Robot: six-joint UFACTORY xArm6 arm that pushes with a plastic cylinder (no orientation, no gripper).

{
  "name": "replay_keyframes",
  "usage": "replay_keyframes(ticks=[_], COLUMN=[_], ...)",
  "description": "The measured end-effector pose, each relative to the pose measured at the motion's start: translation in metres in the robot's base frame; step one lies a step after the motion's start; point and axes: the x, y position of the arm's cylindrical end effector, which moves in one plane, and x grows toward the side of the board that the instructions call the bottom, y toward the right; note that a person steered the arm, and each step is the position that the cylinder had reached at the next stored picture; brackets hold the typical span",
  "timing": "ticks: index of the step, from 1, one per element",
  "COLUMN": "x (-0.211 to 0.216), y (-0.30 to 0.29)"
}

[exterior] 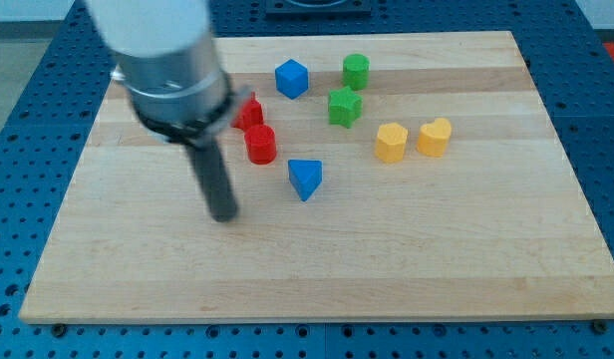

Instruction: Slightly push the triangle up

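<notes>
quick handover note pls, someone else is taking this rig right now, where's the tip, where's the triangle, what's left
My tip: down at the board, on the view's left of the blue triangle and slightly lower, with a clear gap; not touching any block.
Blue triangle: near the board's middle, standing alone, below and to the right of the red cylinder.
Other blocks: a second red block partly behind the arm, blue cube, green cylinder, green star and two yellow blocks farther up.
Done: no sign of contact with the triangle yet.
Left: bring the tip under the triangle, then nudge it slightly toward the view's top.
</notes>
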Motion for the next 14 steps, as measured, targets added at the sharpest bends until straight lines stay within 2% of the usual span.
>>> replay_keyframes(ticks=[1, 4, 6, 8, 13, 14], x=[0.001, -0.042, -0.025, -0.037, -0.063, -0.044], y=[0.063, 0.065, 0.049, 0.026, 0.037, 0.042])
